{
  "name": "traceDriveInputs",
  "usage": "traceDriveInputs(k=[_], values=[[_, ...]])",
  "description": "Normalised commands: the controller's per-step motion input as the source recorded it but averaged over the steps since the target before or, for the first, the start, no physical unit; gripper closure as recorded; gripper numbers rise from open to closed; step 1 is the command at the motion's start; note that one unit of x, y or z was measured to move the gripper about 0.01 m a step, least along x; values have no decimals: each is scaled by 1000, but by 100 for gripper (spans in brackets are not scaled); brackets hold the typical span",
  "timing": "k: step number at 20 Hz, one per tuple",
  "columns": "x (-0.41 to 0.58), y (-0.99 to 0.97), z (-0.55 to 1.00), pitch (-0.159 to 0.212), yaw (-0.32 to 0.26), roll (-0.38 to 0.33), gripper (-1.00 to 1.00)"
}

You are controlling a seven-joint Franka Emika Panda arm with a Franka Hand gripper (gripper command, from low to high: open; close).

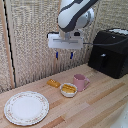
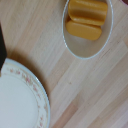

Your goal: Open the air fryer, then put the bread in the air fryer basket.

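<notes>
The black air fryer (image 1: 109, 52) stands at the exterior view's right on the wooden table, its drawer closed, with the black handle (image 1: 102, 61) on the front panel. The basket's cavity is hidden. The small golden-orange bread (image 1: 53, 82) lies flat on the table near the back. My gripper (image 1: 64, 54) hangs high above the table, between the bread and the fryer, fingers apart and empty. One finger shows at the left edge of the wrist view.
A pink mug (image 1: 80, 81) stands right of the bread. A white bowl (image 1: 68, 90) with yellow food sits in front of it and shows in the wrist view (image 2: 90, 47). A large patterned plate (image 1: 26, 107) lies at the front left, also in the wrist view (image 2: 20, 100). A woven screen backs the table.
</notes>
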Motion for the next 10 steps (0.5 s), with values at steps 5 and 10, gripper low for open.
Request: traceDriveInputs(k=[5, 10], values=[[83, -79, -32, 0, -194, -373, -100], [10, -91, -78, -30, -157, -375, -100]])
